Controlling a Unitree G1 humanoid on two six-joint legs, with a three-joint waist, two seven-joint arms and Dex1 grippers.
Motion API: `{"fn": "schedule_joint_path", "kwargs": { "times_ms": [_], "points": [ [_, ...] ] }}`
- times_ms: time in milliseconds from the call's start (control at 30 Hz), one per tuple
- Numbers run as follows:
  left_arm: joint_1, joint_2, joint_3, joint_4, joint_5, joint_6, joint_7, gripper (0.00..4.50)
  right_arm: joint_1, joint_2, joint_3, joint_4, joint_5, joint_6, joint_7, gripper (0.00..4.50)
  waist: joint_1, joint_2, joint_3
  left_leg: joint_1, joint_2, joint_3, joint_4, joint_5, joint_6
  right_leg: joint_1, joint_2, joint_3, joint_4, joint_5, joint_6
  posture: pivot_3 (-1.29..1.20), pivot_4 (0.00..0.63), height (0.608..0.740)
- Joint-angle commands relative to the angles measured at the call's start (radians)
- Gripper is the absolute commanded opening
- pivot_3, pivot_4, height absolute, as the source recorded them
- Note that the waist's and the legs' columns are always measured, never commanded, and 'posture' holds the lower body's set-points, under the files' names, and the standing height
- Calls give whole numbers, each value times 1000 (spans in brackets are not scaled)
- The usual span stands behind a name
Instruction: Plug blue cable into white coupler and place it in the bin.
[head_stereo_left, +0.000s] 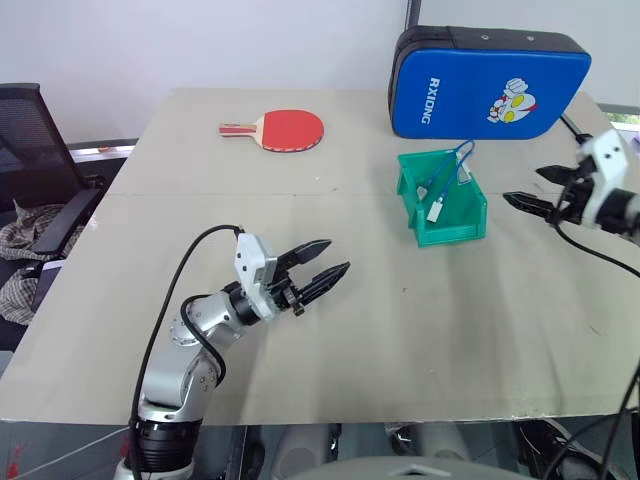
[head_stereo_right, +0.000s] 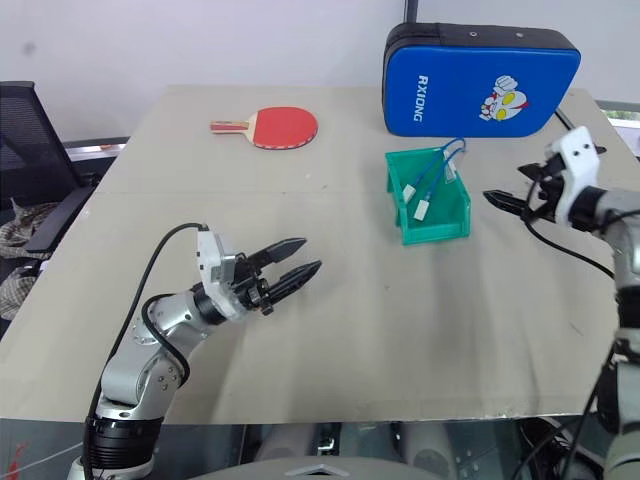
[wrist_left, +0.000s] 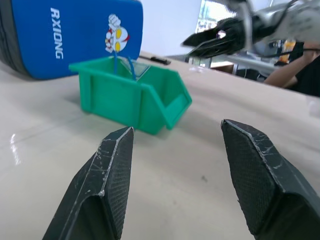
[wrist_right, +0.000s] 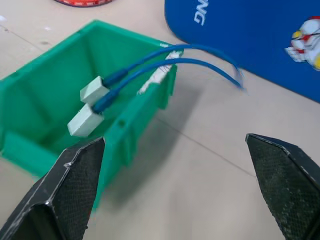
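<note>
1. The blue cable (wrist_right: 150, 62) lies in the bin (wrist_right: 30, 145), its plugged ends down inside and its loop arching out over the back rim toward the blue padded case (head_stereo_left: 490, 82)
2. In the right wrist view two blue strands each end in a small white block; the nearer one, the white coupler (wrist_right: 84, 121), rests against the bin's inner wall, with a second white block (wrist_right: 93, 90) just beside it
3. The bin stands on the table (head_stereo_left: 400, 330), right of centre, just in front of the blue padded case and apart from it, its low cut-away front facing the near edge
4. The right gripper (head_stereo_left: 540, 195) hovers above the table to the right of the bin, near it but apart from it; its two black fingers are spread wide with nothing between them, and they point toward the bin
5. The left gripper (head_stereo_left: 325, 270) hangs low over the table's near left part, well apart from the bin; its fingers (wrist_left: 107, 180) stand partly apart and hold nothing, with the bin seen through the gap in the left wrist view
6. A red table-tennis paddle (head_stereo_left: 285, 128) lies flat at the far left of the table, well apart from the bin
7. A black office chair (head_stereo_left: 35, 170) stands beside the table's left edge
</note>
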Motion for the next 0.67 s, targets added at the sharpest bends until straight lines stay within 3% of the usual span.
{"fn": "schedule_joint_path", "kwargs": {
  "times_ms": [33,100,200,333,500,667],
  "points": [
    [23,26,24,-9,6,-23,-13,2873,118,-33,-116,-157,53,-37,21,4448,0,0,0,0,0,0,0,0,0,0,0,0,0,-1,1,0,150,731],
    [50,51,40,-4,1,-26,-28,2873,239,-26,-183,-276,107,-35,48,4448,-1,0,0,1,0,1,0,0,0,0,0,1,0,-2,2,0,150,731],
    [101,92,75,-3,-55,-16,-93,2873,401,14,-246,-399,55,-150,-5,4448,-1,0,0,1,1,1,0,0,0,0,1,1,0,-3,2,0,150,731],
    [145,150,106,23,-9,6,-77,4476,672,72,-330,-566,68,-191,9,4500,2,0,0,1,2,0,0,0,0,0,1,-1,0,-4,1,0,150,731],
    [195,215,134,41,31,-18,-92,4476,881,97,-393,-596,52,-245,31,4500,-1,0,1,2,2,3,0,0,0,0,-2,1,0,-4,1,0,150,731],
    [213,241,158,34,-12,20,-129,4476,974,107,-408,-572,34,-293,29,4500,-1,-1,1,3,2,3,0,0,0,0,-5,0,0,-4,1,0,150,731]
  ]
}}
